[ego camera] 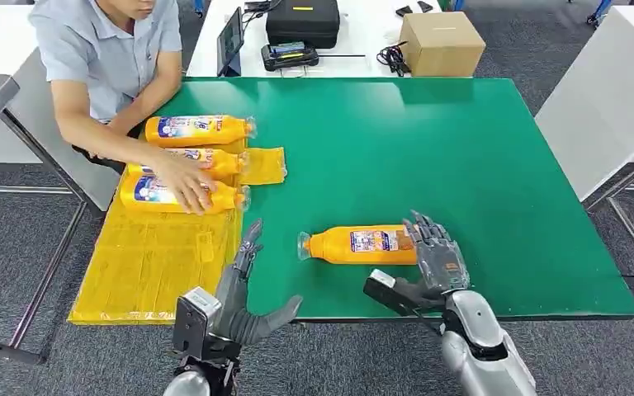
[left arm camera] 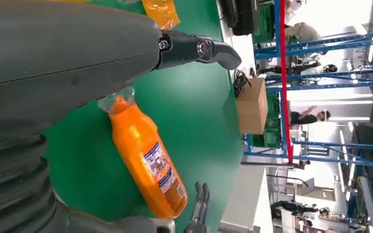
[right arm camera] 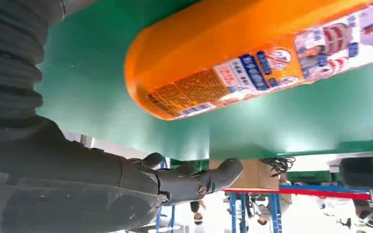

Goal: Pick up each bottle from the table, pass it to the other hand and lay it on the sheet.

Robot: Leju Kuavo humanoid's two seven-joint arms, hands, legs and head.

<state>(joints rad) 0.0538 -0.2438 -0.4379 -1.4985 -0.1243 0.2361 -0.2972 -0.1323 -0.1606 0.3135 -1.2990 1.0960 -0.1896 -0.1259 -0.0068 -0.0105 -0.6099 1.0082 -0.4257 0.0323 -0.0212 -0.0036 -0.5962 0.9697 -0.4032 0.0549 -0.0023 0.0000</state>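
Bottle (ego camera: 361, 245), orange, lies on its side on the green table (ego camera: 429, 148), cap toward the yellow sheet (ego camera: 149, 264). The right hand (ego camera: 439, 260) sits at its base, fingers spread, gripping nothing. The left hand (ego camera: 243, 297) hovers open near the sheet's edge. Three bottles (ego camera: 190, 161) lie on the sheet under a person's hand (ego camera: 186, 183).
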